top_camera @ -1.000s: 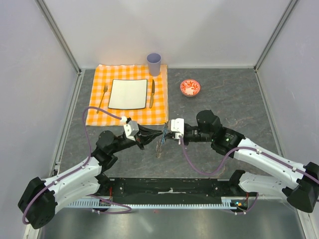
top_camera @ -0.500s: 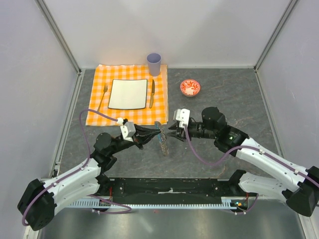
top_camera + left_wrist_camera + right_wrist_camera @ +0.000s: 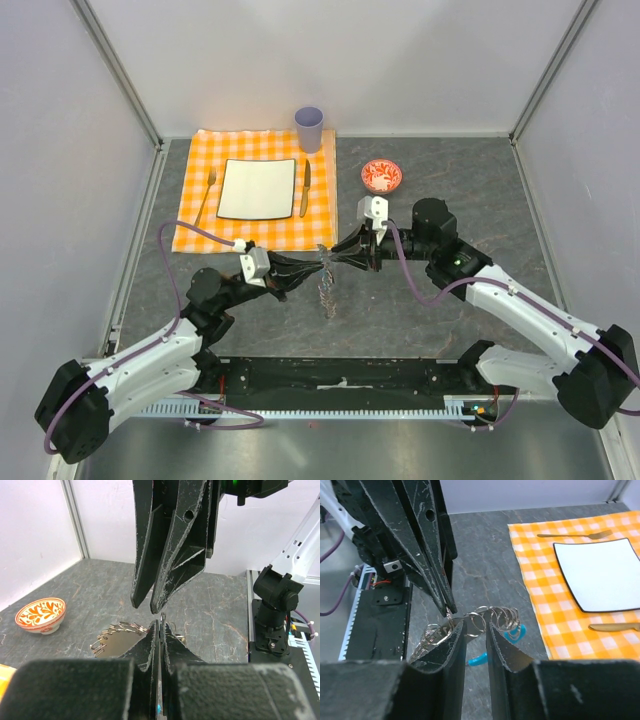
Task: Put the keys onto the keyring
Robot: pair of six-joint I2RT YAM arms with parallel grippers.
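1. The keyring (image 3: 327,285) is held above the counter (image 3: 470,190), pinched in the left gripper (image 3: 312,264).
2. The right gripper (image 3: 345,257), narrowly parted, has been swung farther, to the keyring's right; threading is judged pending.

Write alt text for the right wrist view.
The right gripper and the left gripper meet at the keyring, a chain of metal rings with a blue piece. An orange checked cloth with a white plate lies at right.
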